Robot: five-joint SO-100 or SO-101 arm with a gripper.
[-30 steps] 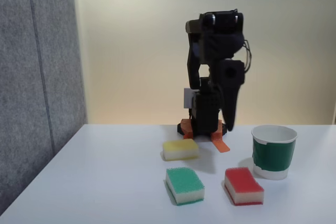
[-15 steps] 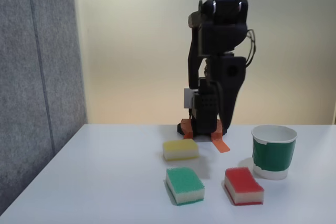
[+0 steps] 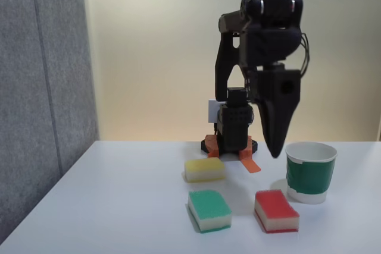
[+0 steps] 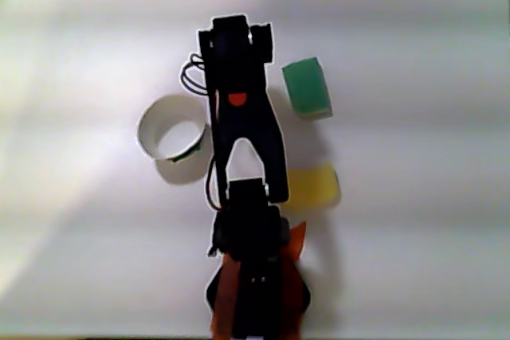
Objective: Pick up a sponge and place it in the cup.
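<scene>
In the fixed view, going from the left, a grey felt-like panel [image 3: 41,87] stands along the left side of the white table [image 3: 119,206]. The first sponge met is the yellow-topped sponge [image 3: 205,169], lying to the left of the fingertips and lower, near the arm's orange base [image 3: 247,159]. In front of it, closer to the camera, lies the green-topped sponge [image 3: 209,209], also left of the fingers and well below them. The gripper [image 3: 275,150] hangs tip-down from the raised black arm [image 3: 262,40], its fingers drawn to a narrow point with no gap showing between them and nothing held. The sponge [image 3: 275,210], red on top with pale foam beneath, rests flat on the table almost straight below the fingertips, clearly apart from them. Just right of the fingertips stands the cup [image 3: 310,172], upright, its white rim about level with the tip and its green band below; the red sponge lies near the cup's base on its left, not touching it. In the other view, seen from above, the cup [image 4: 171,149] appears on the left of the arm [image 4: 239,109], with the green-topped sponge [image 4: 307,87] and yellow-topped sponge [image 4: 313,187] on the right; the fingertips are hidden under the arm here.
</scene>
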